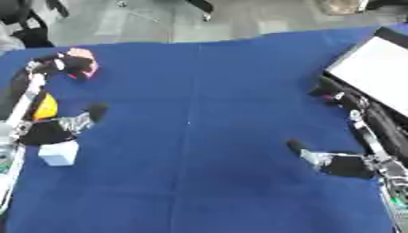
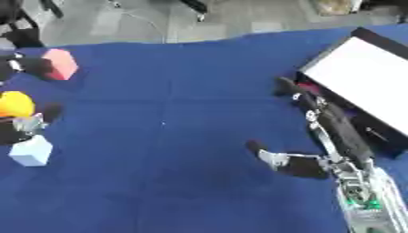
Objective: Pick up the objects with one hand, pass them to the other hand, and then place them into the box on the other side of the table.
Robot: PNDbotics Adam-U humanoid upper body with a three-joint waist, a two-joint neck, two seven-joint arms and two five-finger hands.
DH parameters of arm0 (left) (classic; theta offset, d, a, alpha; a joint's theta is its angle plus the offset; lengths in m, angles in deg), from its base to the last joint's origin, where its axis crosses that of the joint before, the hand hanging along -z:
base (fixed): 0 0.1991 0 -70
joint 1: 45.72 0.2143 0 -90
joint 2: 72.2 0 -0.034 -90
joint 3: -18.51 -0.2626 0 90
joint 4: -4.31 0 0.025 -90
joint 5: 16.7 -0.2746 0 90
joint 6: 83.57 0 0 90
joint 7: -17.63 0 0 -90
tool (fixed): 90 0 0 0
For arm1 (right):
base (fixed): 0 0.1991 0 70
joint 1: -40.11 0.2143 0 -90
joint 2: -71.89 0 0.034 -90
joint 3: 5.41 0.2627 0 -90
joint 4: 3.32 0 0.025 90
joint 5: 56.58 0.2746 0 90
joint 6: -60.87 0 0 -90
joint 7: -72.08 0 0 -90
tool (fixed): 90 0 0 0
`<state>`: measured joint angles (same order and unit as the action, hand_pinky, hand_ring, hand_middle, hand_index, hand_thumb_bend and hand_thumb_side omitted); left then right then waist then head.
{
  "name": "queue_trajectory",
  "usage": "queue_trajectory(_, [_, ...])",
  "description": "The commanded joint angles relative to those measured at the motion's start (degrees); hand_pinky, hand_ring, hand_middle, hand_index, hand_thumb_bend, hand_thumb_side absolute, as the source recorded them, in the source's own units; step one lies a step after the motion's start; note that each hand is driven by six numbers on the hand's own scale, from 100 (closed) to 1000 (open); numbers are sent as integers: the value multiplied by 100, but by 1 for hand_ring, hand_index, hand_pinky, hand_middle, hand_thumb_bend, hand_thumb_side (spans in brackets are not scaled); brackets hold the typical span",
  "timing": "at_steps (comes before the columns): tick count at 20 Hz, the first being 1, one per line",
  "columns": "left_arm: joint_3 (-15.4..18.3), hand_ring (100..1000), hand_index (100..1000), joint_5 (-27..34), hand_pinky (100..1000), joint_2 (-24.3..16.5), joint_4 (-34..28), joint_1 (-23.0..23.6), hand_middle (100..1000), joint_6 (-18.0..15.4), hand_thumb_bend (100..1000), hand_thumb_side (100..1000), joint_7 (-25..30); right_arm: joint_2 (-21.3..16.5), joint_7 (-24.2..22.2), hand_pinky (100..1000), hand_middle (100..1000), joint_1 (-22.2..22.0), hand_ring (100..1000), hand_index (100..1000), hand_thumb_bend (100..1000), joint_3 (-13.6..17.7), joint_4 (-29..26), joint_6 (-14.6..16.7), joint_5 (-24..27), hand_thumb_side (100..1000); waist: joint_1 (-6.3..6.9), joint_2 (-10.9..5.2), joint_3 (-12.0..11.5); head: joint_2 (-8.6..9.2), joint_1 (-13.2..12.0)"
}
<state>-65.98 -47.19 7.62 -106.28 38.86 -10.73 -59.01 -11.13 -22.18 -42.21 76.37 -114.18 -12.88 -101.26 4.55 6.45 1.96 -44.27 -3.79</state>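
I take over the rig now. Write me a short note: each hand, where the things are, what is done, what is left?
Left hand: open, holds nothing; pink block on the table, far left.
Right hand: open, holds nothing, beside the box.
Yellow object and pale blue cube sit on the blue table, left side.
Done: a red thing and a purple thing are in the box.
Left: handover and placing for all three things.

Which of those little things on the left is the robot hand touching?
None of them: the left robot hand is open, up above the table. The pink block is farthest back. The yellow ball and pale cube lie nearer.
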Motion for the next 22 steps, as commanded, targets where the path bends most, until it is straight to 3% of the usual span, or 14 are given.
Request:
queue_trajectory(1, [116, 649, 841, -331, 772, -699, 70, -7, 673, 63, 571, 610, 326, -124, -9, 714, 762, 26, 868, 1000, 475, 27, -47, -5, -37, 511, 94, -165, -17, 15, 32])
queue_trajectory(2, [115, 673, 852, -438, 775, -873, 128, -26, 694, 87, 634, 593, 434, -124, -8, 714, 762, 22, 868, 1000, 474, 27, -46, -7, -36, 512, 93, -170, -22, 15, 38])
queue_trajectory(5, [7, 699, 861, -733, 785, -1352, 483, 7, 715, 269, 688, 578, 729, -136, -24, 714, 762, 16, 868, 1000, 471, 22, -38, -8, -36, 515, 101, -182, -19, 15, 69])
queue_trajectory(8, [-206, 709, 854, -1036, 791, -1845, 960, 7, 718, 405, 735, 493, 1032, -126, -29, 714, 762, 21, 868, 1000, 467, 22, -43, -10, -27, 514, 78, -178, 15, 15, 93])
queue_trajectory(15, [-528, 718, 858, -1646, 794, -2943, 2058, -72, 725, 233, 811, 428, 1708, -56, -86, 714, 763, 40, 869, 1000, 458, -1, -39, 6, 28, 517, -9, -162, 88, 15, 154])
queue_trajectory(17, [-522, 713, 855, -1556, 792, -3070, 2343, -153, 721, 146, 809, 430, 1884, -39, -94, 714, 763, 44, 869, 1000, 457, -4, -42, 6, 44, 518, -30, -161, 101, 15, 143])
queue_trajectory(22, [-448, 697, 840, -1154, 790, -2858, 3036, -541, 707, -10, 769, 434, 2207, -23, -122, 714, 764, 44, 869, 1000, 453, -11, -46, 11, 69, 520, -49, -165, 118, 15, 176])
